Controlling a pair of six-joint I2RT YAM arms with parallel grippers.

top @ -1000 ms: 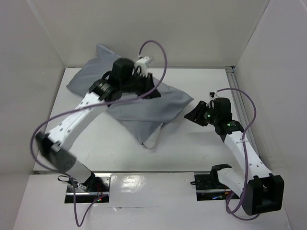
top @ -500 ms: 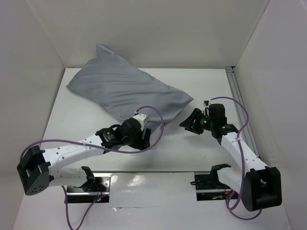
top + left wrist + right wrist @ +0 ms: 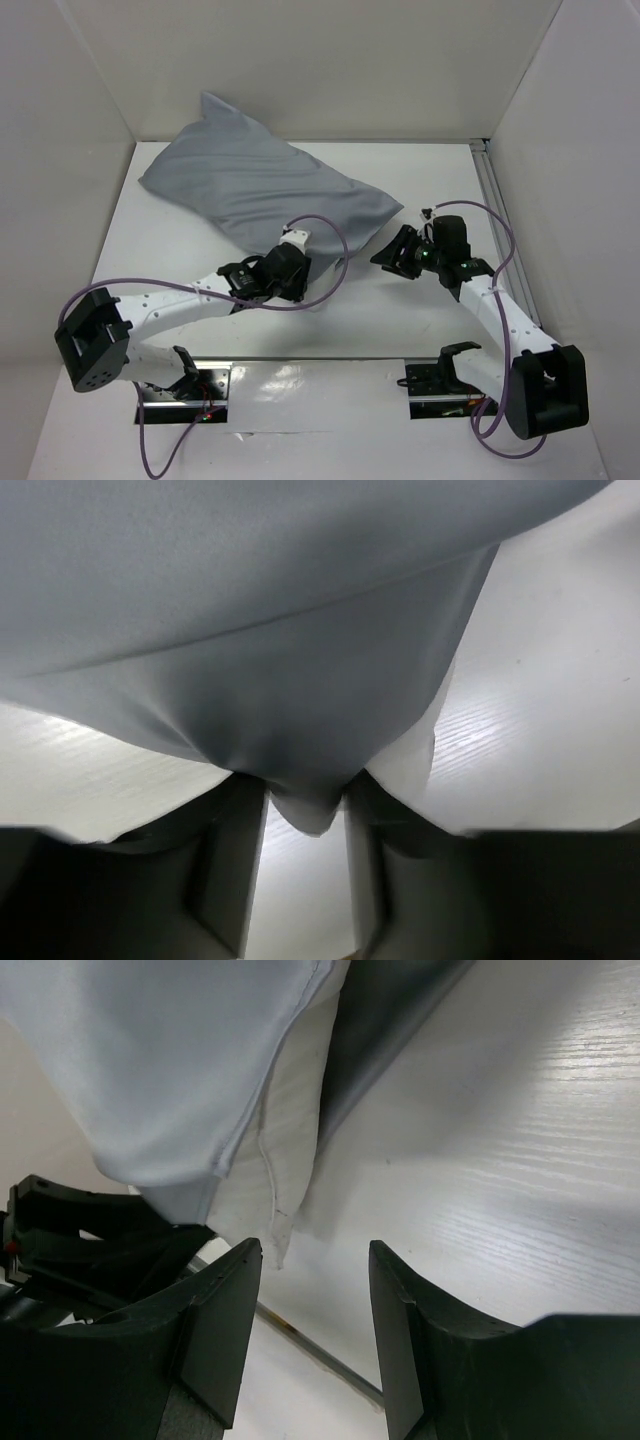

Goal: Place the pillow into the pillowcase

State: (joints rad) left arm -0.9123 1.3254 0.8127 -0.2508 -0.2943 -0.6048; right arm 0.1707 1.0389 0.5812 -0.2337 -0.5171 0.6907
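White table (image 3: 400, 315), plump grey pillowcase (image 3: 260, 190) across its far left

No text or labels readable, pillowcase (image 3: 255, 190) plain grey, right arm (image 3: 505, 310) casing perhaps too small

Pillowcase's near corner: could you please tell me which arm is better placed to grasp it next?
Likely left: the left pincer straddles the near tip of the pillowcase, while the right pincer stands open short of the hem, over the table.

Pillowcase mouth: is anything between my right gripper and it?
Nothing visible. The right gripper, fingers apart, faces the pillowcase hem across bare table, with a white corner of the pillow poking out there.
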